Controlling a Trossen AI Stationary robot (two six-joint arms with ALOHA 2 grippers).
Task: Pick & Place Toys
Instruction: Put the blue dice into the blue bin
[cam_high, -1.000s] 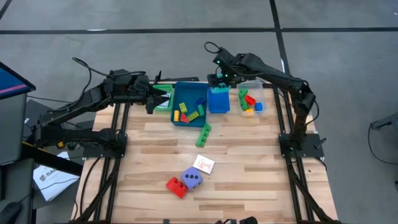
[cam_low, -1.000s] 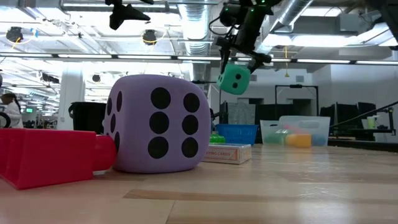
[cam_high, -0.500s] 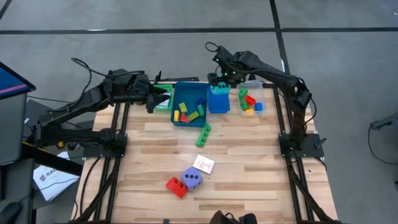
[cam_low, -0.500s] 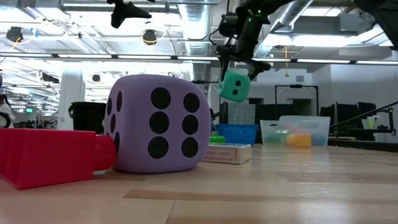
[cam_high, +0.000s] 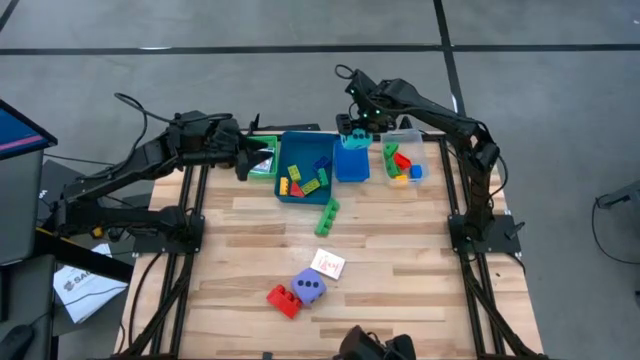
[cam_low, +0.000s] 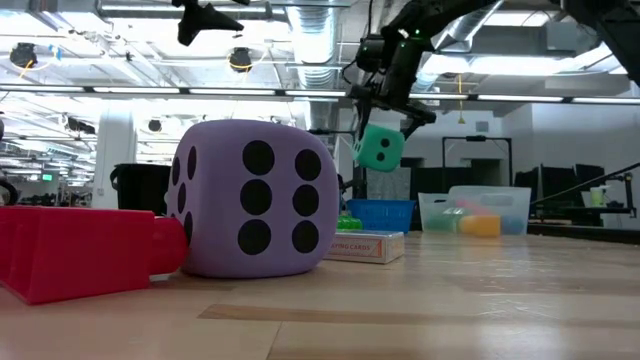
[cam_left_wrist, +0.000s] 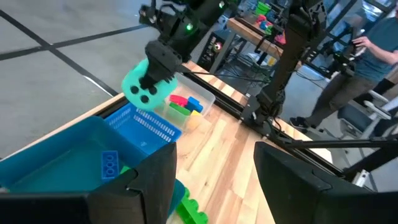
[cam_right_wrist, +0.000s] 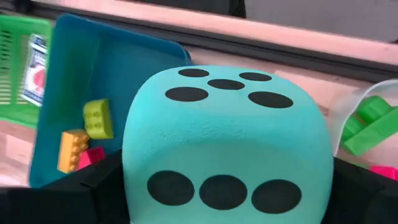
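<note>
Right gripper (cam_low: 385, 108): clamped on teal dice (cam_low: 379, 148), aloft over blue basket (cam_high: 351, 160).
Left gripper (cam_high: 247, 159): parted, empty, over green tray (cam_high: 262, 170).
Nearby: clear tray (cam_high: 409, 150) beside basket.

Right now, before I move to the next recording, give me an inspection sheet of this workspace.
Surface: wooden table, loose things toward the front.
Job's things: teal dice in the air over the blue basket; purple dice, red brick, card box and green brick loose on the table; bricks in the teal tray and clear tub.
Clutter: green basket.
Grippers: right tool shut on the teal dice; left tool open by the green basket.
Cables: along both arms.
Surroundings: a person beyond the table.
</note>
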